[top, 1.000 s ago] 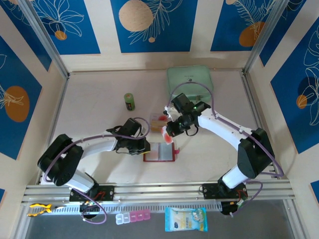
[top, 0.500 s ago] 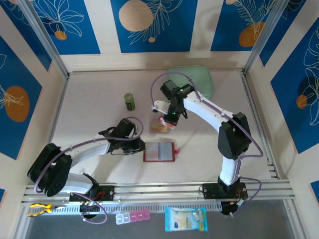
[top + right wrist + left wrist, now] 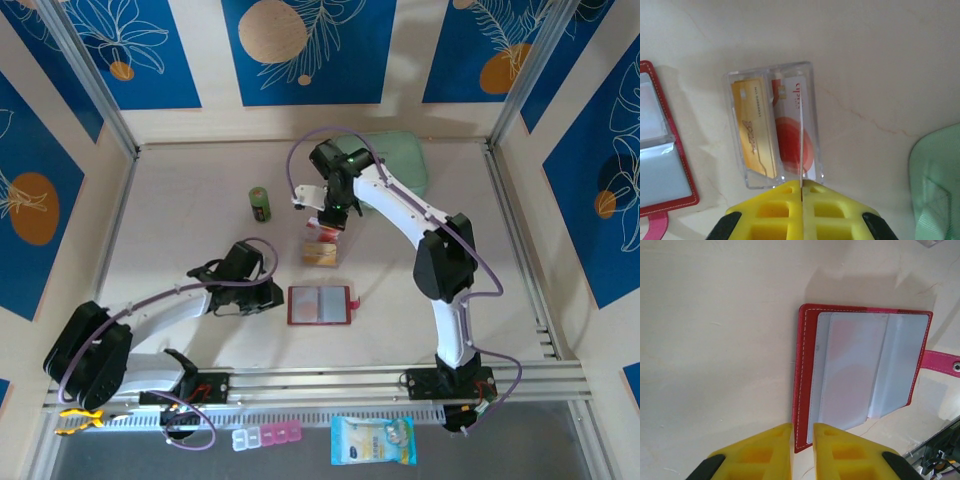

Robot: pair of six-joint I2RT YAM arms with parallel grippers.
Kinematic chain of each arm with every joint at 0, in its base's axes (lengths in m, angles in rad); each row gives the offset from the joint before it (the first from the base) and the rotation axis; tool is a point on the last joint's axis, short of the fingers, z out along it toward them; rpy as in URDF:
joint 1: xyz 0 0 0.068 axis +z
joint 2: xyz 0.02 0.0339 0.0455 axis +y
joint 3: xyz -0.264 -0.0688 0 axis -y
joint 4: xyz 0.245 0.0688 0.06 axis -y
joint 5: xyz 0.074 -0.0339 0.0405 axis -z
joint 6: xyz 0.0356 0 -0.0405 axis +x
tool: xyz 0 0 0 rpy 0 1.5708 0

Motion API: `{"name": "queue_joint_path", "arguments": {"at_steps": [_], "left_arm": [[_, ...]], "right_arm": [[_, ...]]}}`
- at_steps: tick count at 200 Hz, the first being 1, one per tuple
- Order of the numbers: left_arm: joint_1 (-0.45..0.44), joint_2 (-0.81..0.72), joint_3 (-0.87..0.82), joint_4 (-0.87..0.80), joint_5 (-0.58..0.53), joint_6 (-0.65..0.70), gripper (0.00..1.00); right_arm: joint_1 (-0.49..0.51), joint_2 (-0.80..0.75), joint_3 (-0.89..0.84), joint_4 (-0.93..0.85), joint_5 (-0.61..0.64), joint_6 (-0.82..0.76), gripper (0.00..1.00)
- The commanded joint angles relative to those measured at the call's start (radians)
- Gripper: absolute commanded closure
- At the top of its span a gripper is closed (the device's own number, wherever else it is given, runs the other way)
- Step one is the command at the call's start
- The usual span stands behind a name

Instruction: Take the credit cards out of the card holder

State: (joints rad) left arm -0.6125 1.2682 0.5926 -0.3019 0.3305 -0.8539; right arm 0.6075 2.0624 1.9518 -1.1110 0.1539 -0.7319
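Card holder (image 3: 320,305) lies before the tray (image 3: 765,71), which holds cards (image 3: 754,135)

I can't read any words for sure. The gold card (image 3: 754,127) in the clear tray (image 3: 767,68) has a row of tiny dark marks that look like numbers. It also has some curly writing, but all of it is too small for me to tell. The white card (image 3: 790,120) beside it has red letters, turned sideways and blurry. The thin card (image 3: 801,135) pinched in my right gripper (image 3: 801,189) shows me only its edge. The green can (image 3: 260,204) and the blue packet (image 3: 372,440) have labels, too tiny to read.
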Motion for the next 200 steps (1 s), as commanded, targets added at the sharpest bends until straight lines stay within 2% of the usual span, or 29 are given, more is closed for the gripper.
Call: {"name": "queue_joint_path", "arguments": {"at_steps": [1, 61, 101, 143, 177, 200], "left_arm": [[0.017, -0.024, -0.019, -0.034, -0.013, 0.019, 0.83], [0.031, -0.030, -0.032, -0.033, -0.005, 0.022, 0.83], [0.041, -0.034, -0.039, -0.034, -0.001, 0.026, 0.83], [0.043, -0.035, -0.039, -0.028, 0.007, 0.026, 0.83], [0.042, -0.022, -0.035, 0.001, 0.027, 0.017, 0.83], [0.042, -0.002, -0.030, 0.032, 0.049, 0.013, 0.84]], "right_arm": [[-0.008, 0.038, 0.050, -0.062, -0.022, -0.044, 1.00], [-0.010, 0.086, 0.050, -0.043, -0.053, -0.057, 1.00], [-0.012, 0.108, 0.047, -0.036, -0.049, -0.053, 0.89], [-0.015, 0.080, 0.058, -0.012, -0.038, -0.028, 0.85], [-0.014, 0.027, 0.039, 0.016, -0.058, 0.059, 0.84], [-0.009, -0.044, -0.036, 0.081, -0.103, 0.169, 0.84]]}}
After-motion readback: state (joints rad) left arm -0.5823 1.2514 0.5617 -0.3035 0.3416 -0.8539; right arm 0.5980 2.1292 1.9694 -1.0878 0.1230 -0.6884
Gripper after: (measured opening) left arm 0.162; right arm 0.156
